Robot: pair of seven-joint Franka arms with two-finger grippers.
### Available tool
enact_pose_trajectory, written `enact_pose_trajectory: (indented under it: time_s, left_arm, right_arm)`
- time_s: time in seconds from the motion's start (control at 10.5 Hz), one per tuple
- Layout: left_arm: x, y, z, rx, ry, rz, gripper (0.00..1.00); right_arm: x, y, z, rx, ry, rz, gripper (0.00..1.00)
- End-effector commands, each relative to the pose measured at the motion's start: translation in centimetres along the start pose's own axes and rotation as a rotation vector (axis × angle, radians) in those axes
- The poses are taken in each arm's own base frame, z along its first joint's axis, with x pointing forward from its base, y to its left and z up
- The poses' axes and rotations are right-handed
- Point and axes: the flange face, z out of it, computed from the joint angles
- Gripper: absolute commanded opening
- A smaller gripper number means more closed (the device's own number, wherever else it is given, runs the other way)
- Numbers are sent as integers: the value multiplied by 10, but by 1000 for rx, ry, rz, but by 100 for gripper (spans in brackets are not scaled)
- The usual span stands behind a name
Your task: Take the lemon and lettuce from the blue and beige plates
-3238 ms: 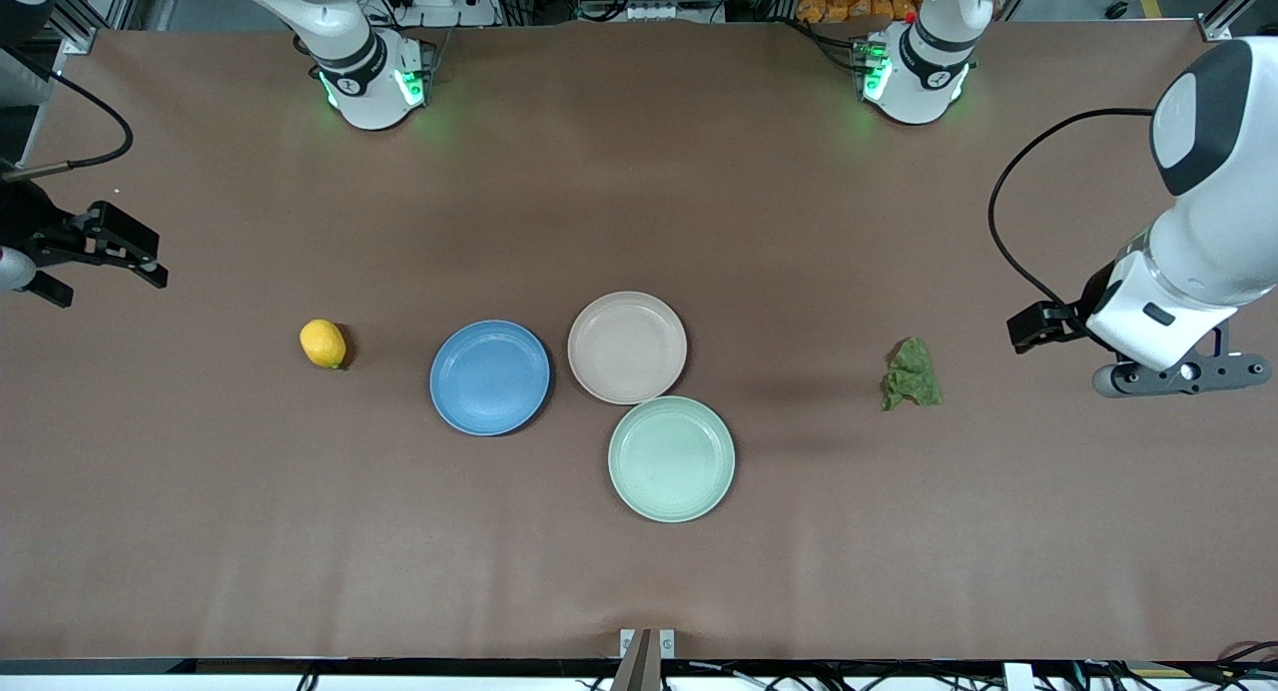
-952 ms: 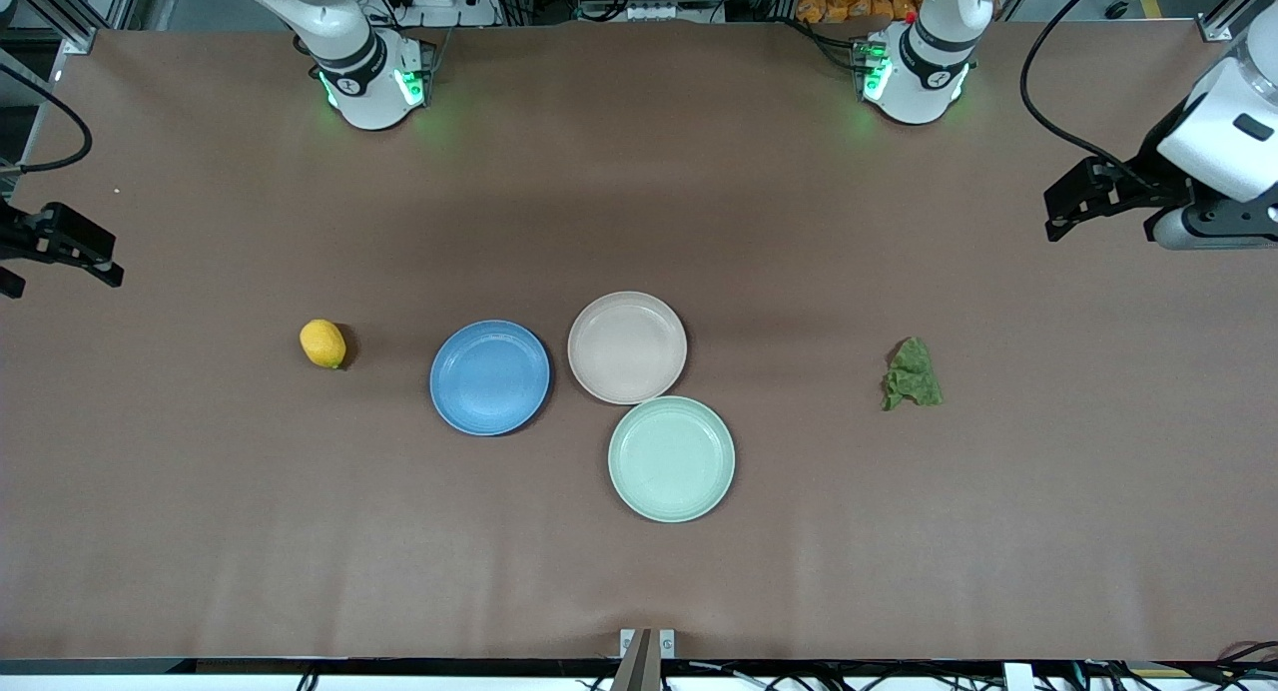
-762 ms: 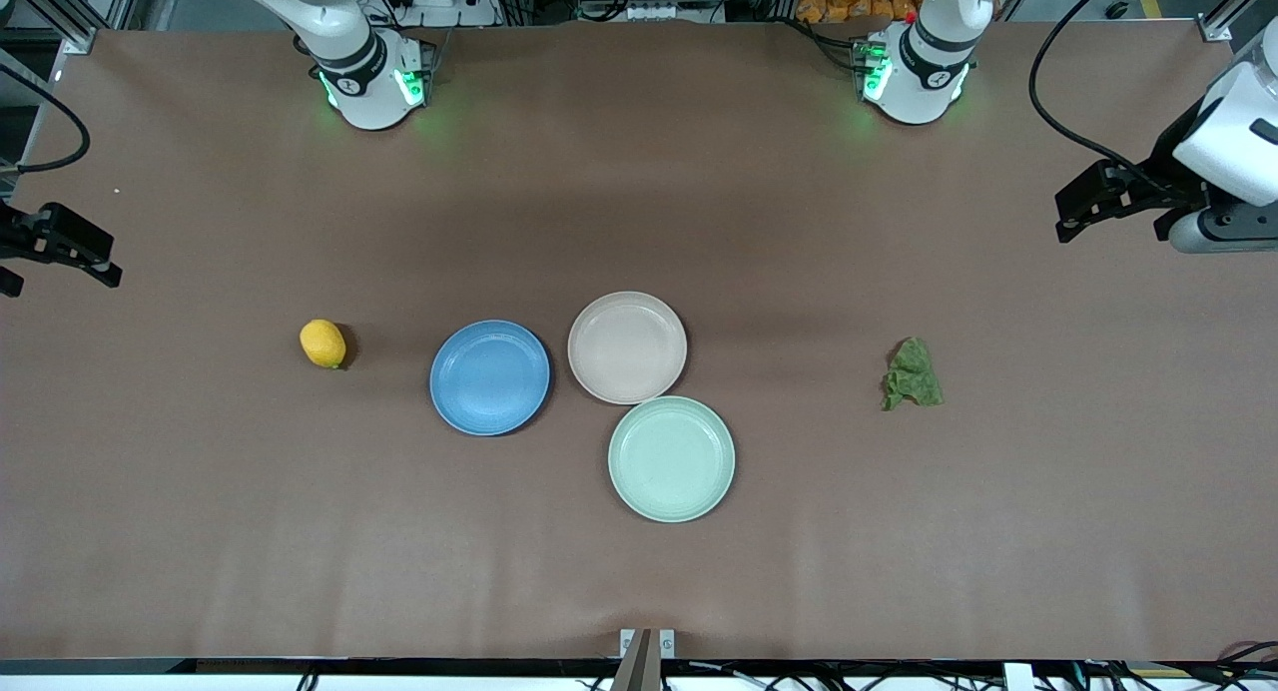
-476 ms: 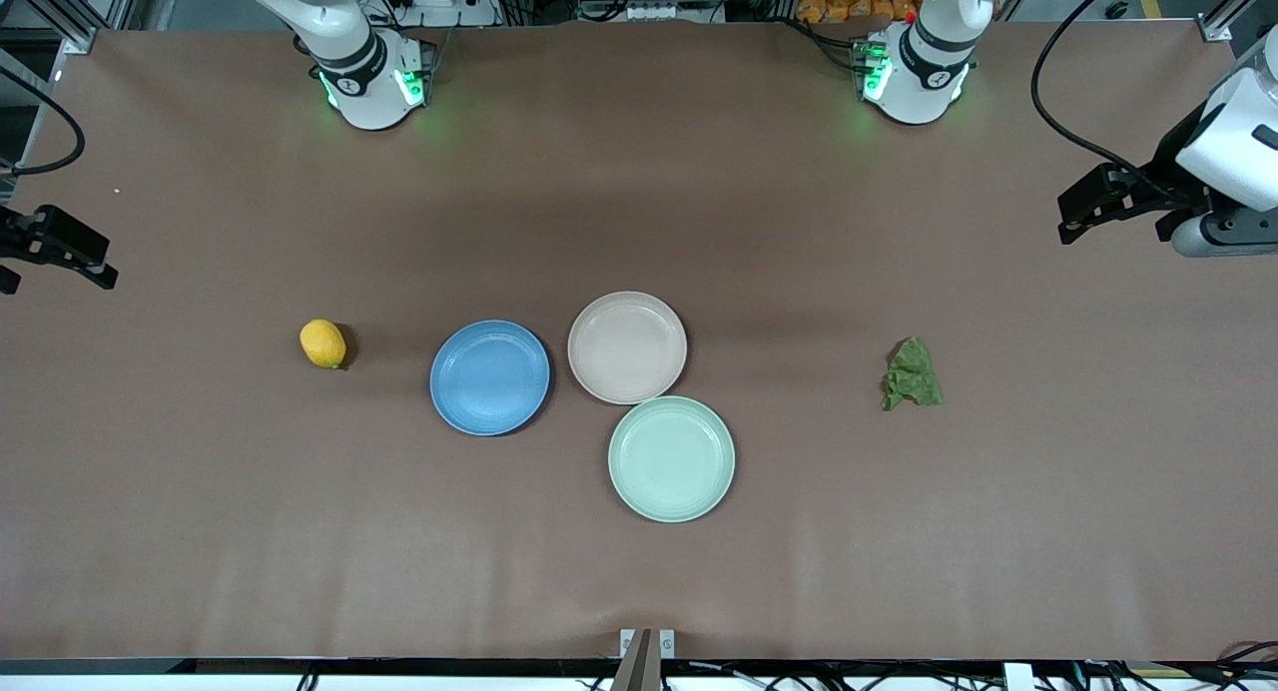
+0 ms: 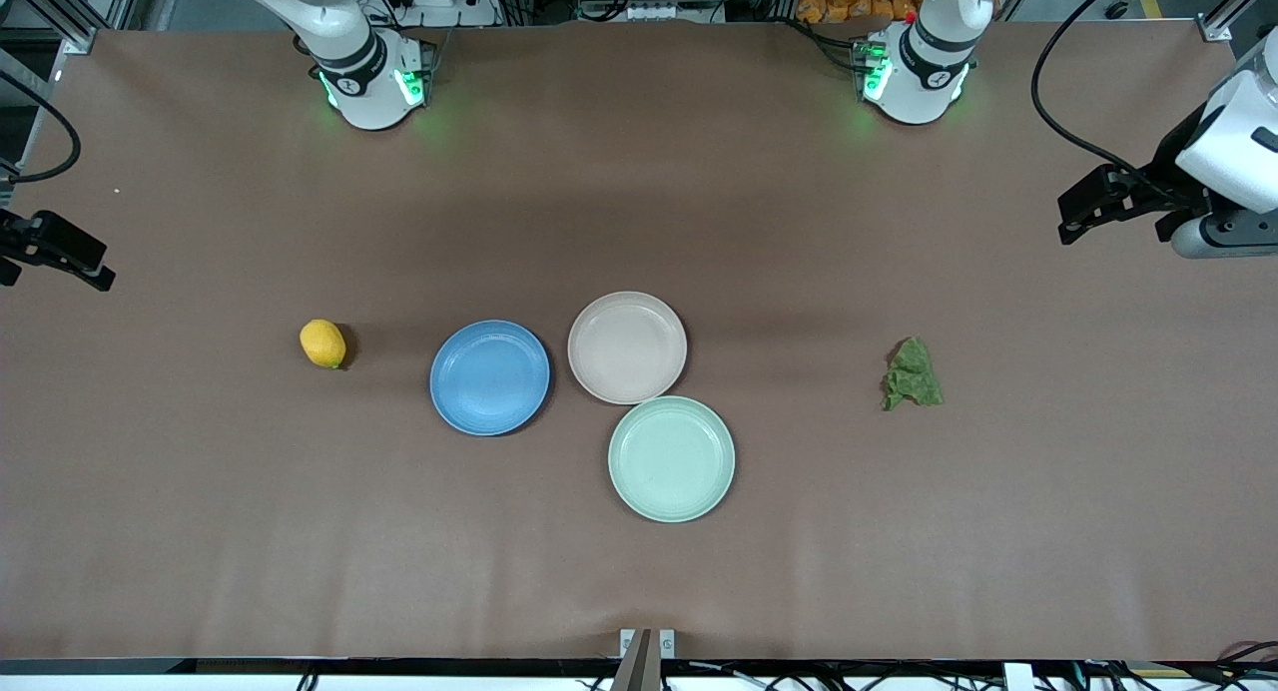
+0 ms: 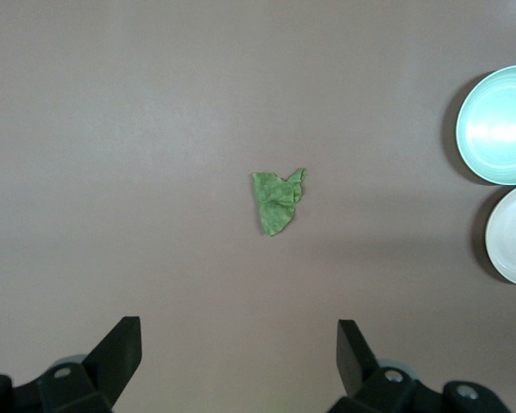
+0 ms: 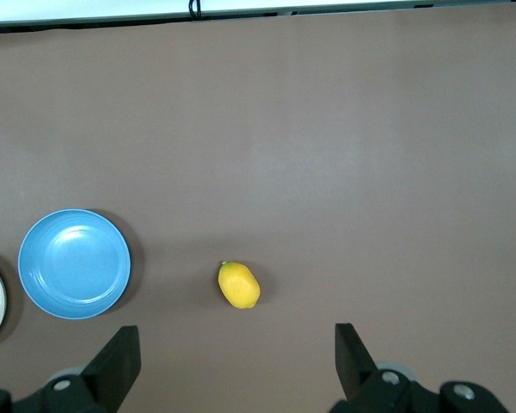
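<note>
On my tabletop (image 5: 639,571), three plates cluster at the frame's centre: the blue plate (image 5: 489,377) sits just left of the beige plate (image 5: 627,347), with the mint plate (image 5: 671,458) just below. The lemon (image 5: 322,344) lies mid-frame toward the right arm's end, the lettuce (image 5: 911,374) toward the left arm's, both on bare tabletop.

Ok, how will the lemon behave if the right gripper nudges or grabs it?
The lemon is a smooth oval lying bare on the table, so a nudge would likely roll it. Its dimpled skin probably gives the fingers fair grip. The right gripper, open, looks wide enough to straddle it.
</note>
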Motion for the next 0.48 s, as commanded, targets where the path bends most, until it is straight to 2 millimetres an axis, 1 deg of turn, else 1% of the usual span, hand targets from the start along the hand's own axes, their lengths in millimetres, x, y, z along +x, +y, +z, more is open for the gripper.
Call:
enact_pose_trajectory:
  time_s: [0.0,0.38]
  left_arm:
    - [-6,-3,-3,-13,-7,18,100]
    - [-7,-3,-5,-14,-2,17,100]
  right_arm:
    - [-6,3,-7,-18,-4,21,100]
    - [-7,4,-7,-22,-9,22,100]
